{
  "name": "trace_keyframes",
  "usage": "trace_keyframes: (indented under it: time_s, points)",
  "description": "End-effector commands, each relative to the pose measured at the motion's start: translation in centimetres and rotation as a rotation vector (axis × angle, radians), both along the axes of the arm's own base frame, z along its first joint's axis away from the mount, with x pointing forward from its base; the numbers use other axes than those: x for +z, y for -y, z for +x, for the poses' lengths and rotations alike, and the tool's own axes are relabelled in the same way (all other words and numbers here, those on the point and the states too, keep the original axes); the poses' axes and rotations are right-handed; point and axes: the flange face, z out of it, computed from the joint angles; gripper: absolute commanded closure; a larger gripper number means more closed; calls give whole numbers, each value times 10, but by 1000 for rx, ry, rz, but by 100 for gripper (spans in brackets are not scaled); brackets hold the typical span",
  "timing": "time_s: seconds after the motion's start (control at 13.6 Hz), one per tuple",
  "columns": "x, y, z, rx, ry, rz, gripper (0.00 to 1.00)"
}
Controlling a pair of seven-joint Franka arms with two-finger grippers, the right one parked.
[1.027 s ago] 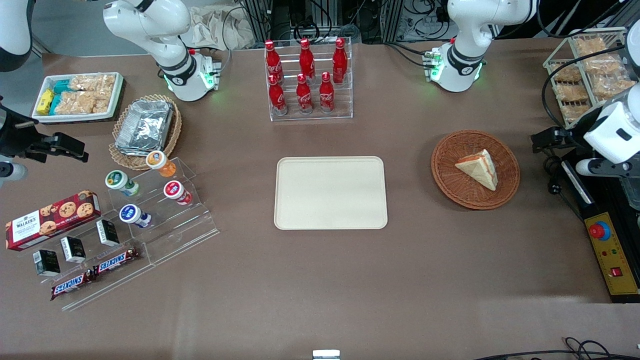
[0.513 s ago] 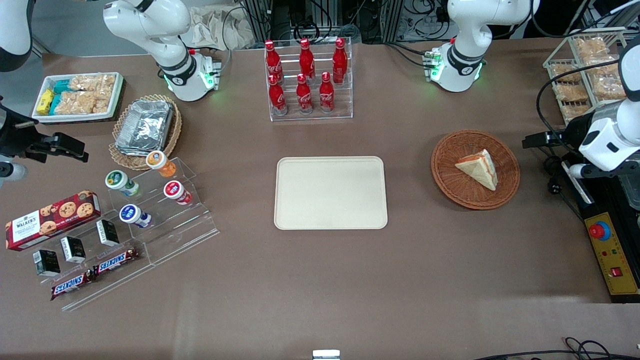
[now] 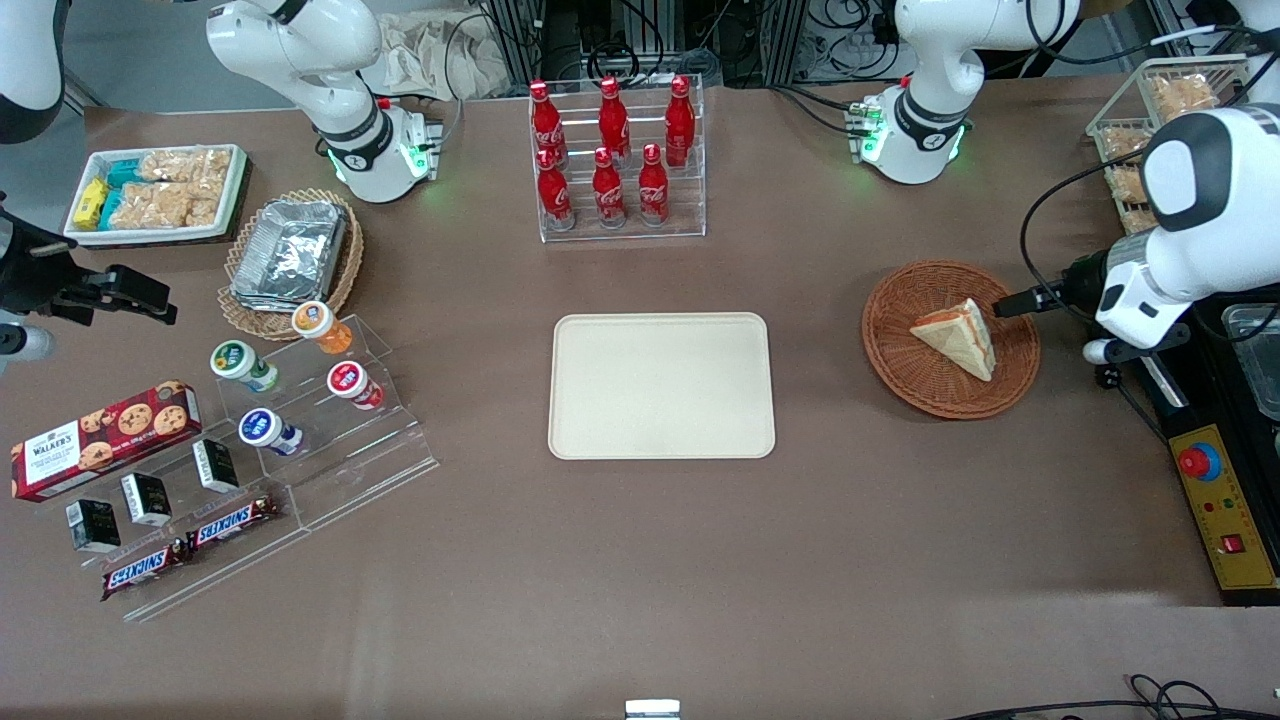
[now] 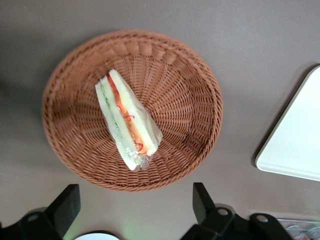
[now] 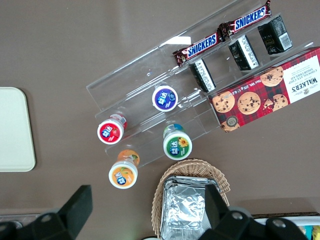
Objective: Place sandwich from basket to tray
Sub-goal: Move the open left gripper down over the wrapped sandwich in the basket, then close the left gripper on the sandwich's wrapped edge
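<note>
Hanging over the edge of the round, reddish-brown woven basket (image 3: 893, 362) (image 4: 196, 98) at the working arm's end of the table, the left arm's gripper (image 3: 1008, 304) (image 4: 134, 194) has its two black fingers (image 4: 66, 204) spread wide apart and holds nothing. The small three-cornered sandwich of pale bread with an orange-red layer (image 3: 956, 338) (image 4: 128, 121) lies on its side in the basket, a little off the middle. In the wrist view it lies between the lines of the two fingers and does not touch them. There is bare woven floor all around the sandwich, and it does not reach the basket's rim. The flat cream tray with rounded corners (image 3: 660, 386) (image 4: 299, 144) lies in the middle of the brown table (image 3: 830, 520), well apart from the basket, with a wide strip of bare table between the two. Nothing lies on the tray. Farther from the front camera than the tray stands a clear rack of red bottles (image 3: 614, 160), apart from the tray's edge. A yellow box with a red button (image 3: 1224, 505) sits at the table's edge, nearer the front camera than the basket and apart from it.
</note>
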Motion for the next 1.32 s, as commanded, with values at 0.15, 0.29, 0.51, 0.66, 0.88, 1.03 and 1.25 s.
trace_keyframes:
  time_s: [0.15,0.29,0.51,0.66,0.88,1.03,1.25]
  points:
    - [-39,0,-22,214,-16,-19,0]
    - [-65,1,-33,308,-12,13,0]
    - [-103,3,-35,450,-74,47,0]
    - [-119,5,-34,496,-95,36,1]
    - [-140,7,-33,532,-110,34,1]
    - [-147,7,-32,539,-109,41,2]
    - [-146,7,-31,544,-106,41,26]
